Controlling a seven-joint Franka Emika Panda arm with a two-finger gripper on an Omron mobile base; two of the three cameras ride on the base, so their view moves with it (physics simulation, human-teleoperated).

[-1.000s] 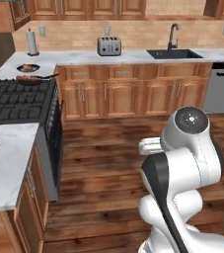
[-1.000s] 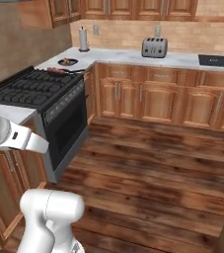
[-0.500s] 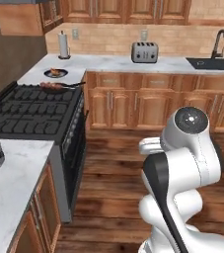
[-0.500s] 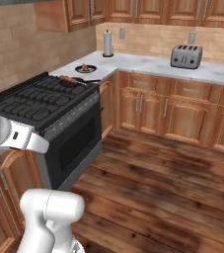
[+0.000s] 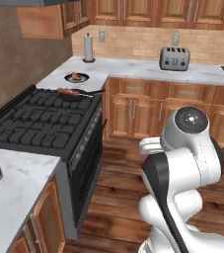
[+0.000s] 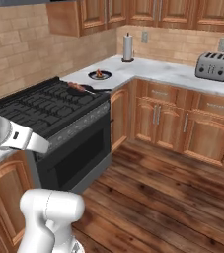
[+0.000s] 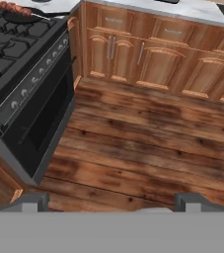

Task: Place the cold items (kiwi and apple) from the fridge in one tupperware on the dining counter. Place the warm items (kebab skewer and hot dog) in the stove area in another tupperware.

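Arm folded up close over base, pincer (image 7: 111,200) spread wide, empty, aimed down at wood floor (image 7: 133,143).
Kebab skewer (image 7: 15,8) far up-left of pincer, in a pan, cropped by frame edge; plate's (image 5: 77,77) contents too small to identify.

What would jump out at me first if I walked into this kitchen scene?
Probably the big black stove on the left, with a dark pan holding a kebab skewer on its back burner. Just past it, a small plate with food sits on the pale counter, and a paper towel roll and a silver toaster stand by the back wall. The robot's gripper hangs open over the wooden floor.
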